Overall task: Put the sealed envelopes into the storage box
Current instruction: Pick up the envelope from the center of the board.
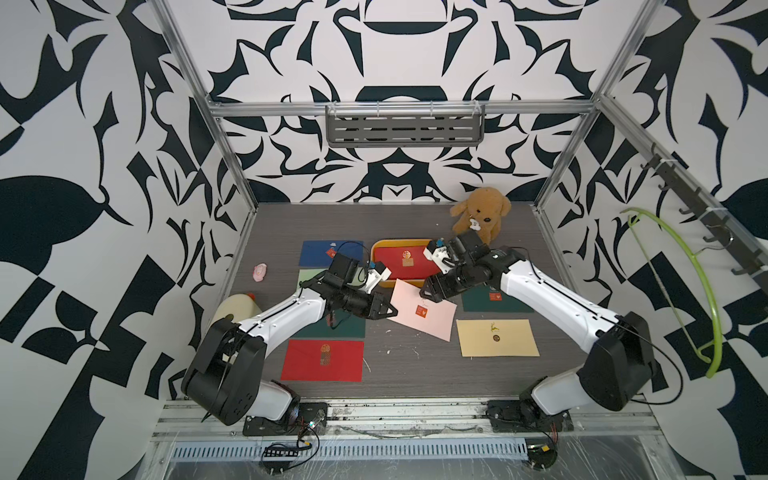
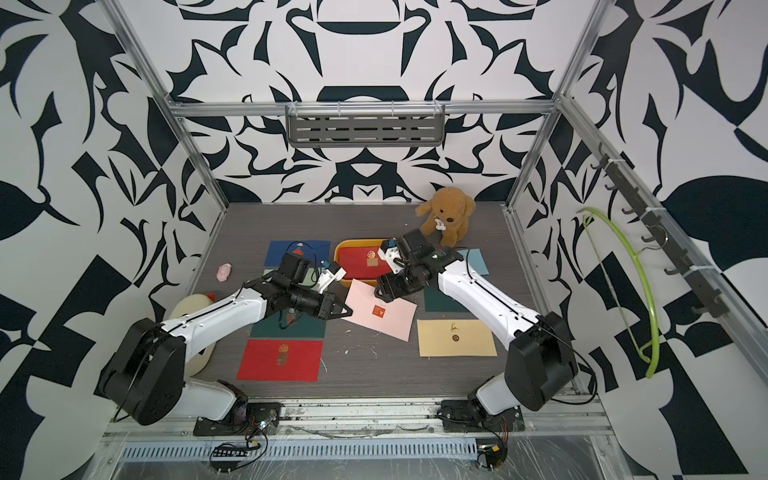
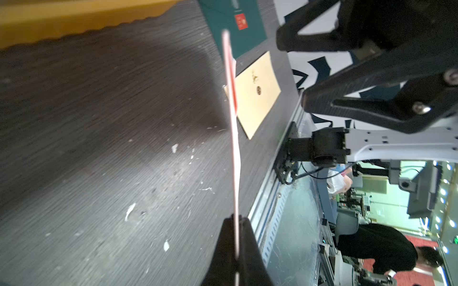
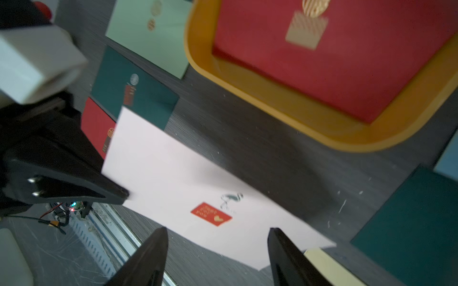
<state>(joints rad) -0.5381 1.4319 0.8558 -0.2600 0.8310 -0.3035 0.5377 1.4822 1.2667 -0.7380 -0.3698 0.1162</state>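
– Well, the pink envelope?
– Held clear of the desk. Left fingers are clamped on its short end, long axis running away from them. Right fingers are apart above it. The box is just behind.

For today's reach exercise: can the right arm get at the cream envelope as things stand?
Probably yes. The right gripper is open and empty, and the cream envelope lies flat and uncovered near it.
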